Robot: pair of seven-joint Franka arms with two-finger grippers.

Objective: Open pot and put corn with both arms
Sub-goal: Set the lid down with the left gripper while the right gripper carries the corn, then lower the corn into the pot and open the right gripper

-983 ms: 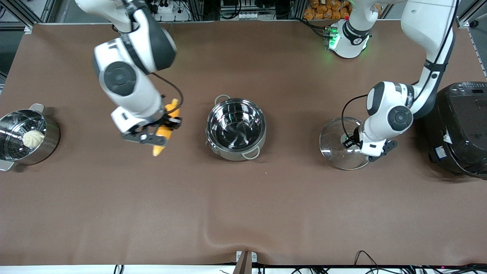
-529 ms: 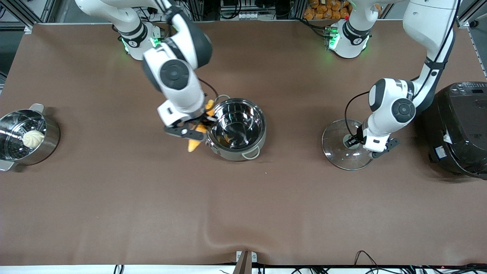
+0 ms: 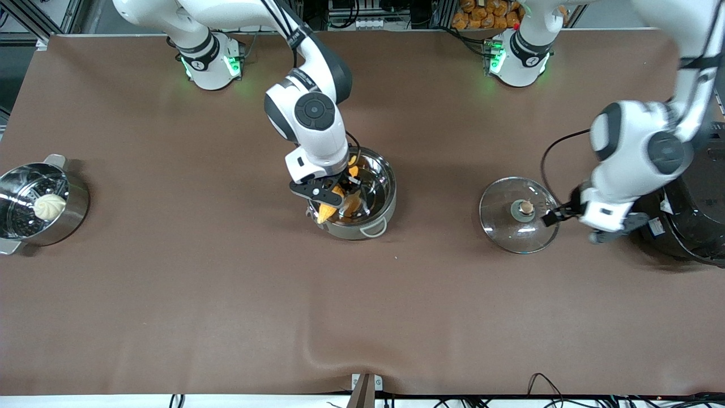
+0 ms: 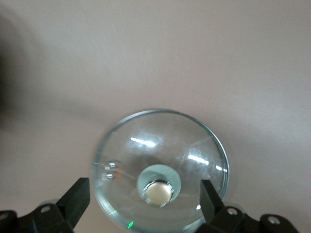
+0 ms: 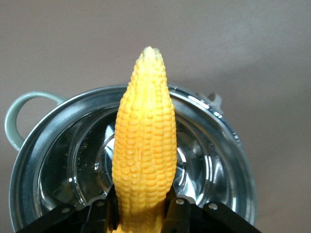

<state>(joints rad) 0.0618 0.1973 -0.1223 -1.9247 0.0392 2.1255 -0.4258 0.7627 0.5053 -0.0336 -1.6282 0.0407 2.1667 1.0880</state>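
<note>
The steel pot (image 3: 388,190) stands open at the table's middle, with pale loop handles. My right gripper (image 3: 333,195) is shut on the yellow corn (image 3: 324,213) and holds it over the pot's opening. In the right wrist view the corn (image 5: 145,141) points out over the pot's rim (image 5: 228,132), clamped in my right gripper (image 5: 143,216). The glass lid (image 3: 504,226) lies flat on the table toward the left arm's end, its copper knob (image 3: 525,208) bare. My left gripper (image 3: 566,222) is open and empty above the lid. In the left wrist view the gripper (image 4: 143,206) straddles the lid (image 4: 146,141) and knob (image 4: 159,192) from above.
A steel steamer pot (image 3: 76,207) with a white bun (image 3: 49,206) stands at the right arm's end. A big black rice cooker (image 3: 694,198) stands at the left arm's end, close beside the left arm's wrist. The brown cloth nearer the front camera is bare.
My right gripper carried the corn from beside the pot to over its opening. My left gripper let go of the lid's knob, opened, rose and drew toward the rice cooker.
</note>
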